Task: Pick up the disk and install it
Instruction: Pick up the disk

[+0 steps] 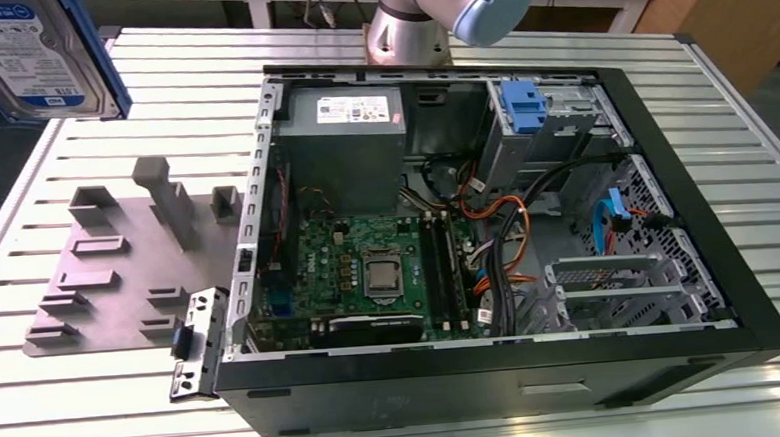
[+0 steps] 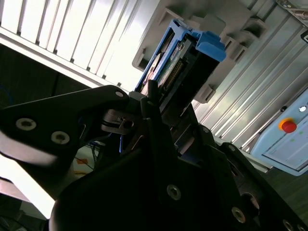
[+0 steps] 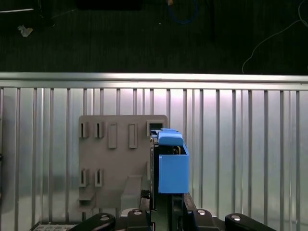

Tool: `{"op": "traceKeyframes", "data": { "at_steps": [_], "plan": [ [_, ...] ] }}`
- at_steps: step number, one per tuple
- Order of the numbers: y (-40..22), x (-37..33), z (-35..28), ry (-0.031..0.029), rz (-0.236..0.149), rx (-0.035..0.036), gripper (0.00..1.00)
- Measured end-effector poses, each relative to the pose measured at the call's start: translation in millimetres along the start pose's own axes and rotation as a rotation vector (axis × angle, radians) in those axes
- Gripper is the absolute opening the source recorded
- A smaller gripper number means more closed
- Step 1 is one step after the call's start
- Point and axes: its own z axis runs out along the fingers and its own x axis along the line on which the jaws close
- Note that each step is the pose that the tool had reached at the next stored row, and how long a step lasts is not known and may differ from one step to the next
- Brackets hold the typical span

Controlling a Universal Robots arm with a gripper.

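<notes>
The disk (image 1: 28,55), a silver-grey hard drive with a white-and-blue label in a blue carrier, hangs high over the slatted table (image 1: 80,415), well apart from the open computer case (image 1: 715,297). The gripper (image 3: 164,204) has its jaws clamped on the disk. Judgement: pick-up complete, installation outstanding; fitting demands squaring the carrier to a bay. The grey fixture plate (image 1: 113,283) lies beneath.

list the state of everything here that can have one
pincer, shut on the disk
disk, held up in the air, not yet installed
computer case, lying on its side, cover off, insides exposed
</notes>
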Motion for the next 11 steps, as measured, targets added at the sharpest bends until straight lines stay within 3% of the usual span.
{"op": "traceKeyframes", "data": {
  "at_steps": [11],
  "plan": [
    [-13.6,-0.1,0.1,-0.0001,0.000,0.0001,0.35]
  ]
}}
